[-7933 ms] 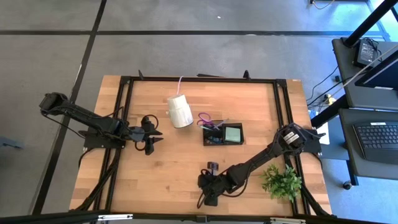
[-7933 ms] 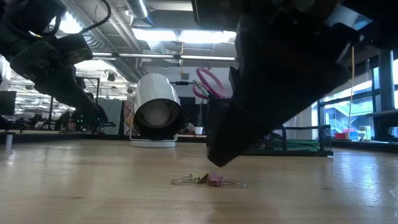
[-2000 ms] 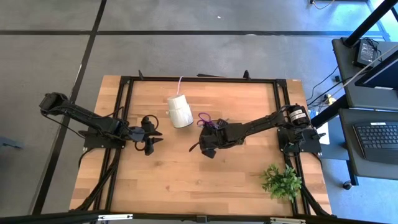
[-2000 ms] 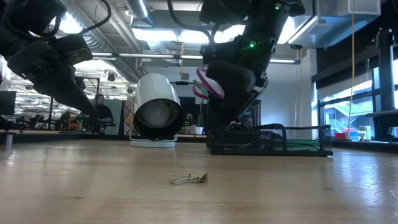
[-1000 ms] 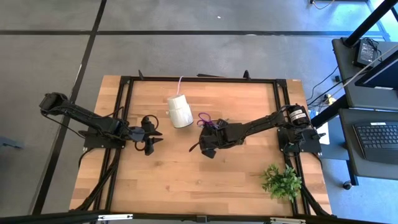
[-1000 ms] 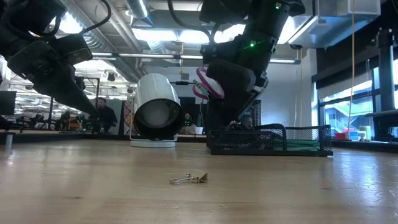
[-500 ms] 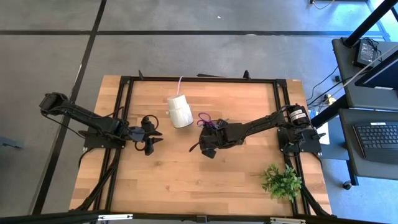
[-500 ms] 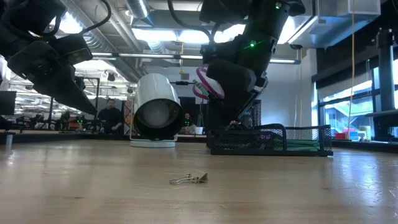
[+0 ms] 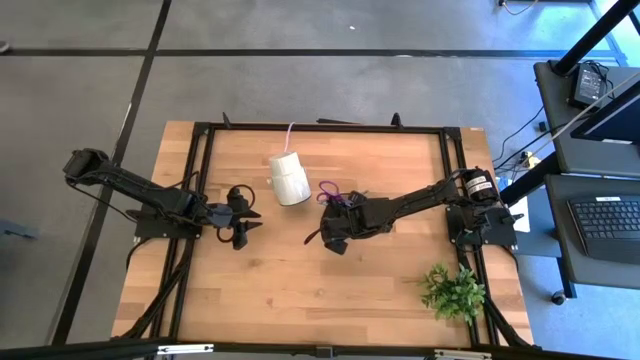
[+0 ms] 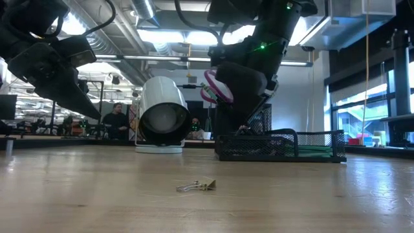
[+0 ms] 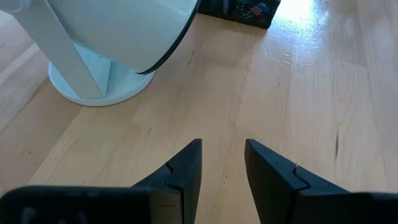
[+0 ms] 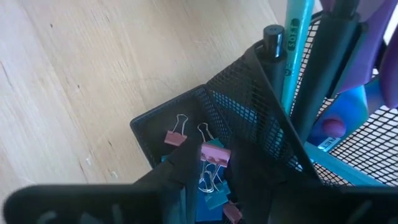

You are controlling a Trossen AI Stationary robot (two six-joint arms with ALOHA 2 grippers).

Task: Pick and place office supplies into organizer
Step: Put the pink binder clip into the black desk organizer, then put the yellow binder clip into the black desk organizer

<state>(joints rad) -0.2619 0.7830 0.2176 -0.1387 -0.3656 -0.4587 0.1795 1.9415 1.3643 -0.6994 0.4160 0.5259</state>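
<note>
Fingers of right gripper (image 12: 214, 171) pinch one pink clip (image 12: 214, 154) over organizer (image 12: 186, 115) (several clips below); left gripper (image 11: 222, 163) fingers apart, empty.

My two arms are dark, slender and jointed, with black cables along the links. My left gripper (image 11: 222, 171) ends in two matte black wedge-shaped fingers with stepped inner edges. A small green light glows on my right arm (image 10: 262, 46).

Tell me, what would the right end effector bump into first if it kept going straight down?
Probably the binder clips in the organizer compartment right under the right end effector, though how far down they lie is unclear.
</note>
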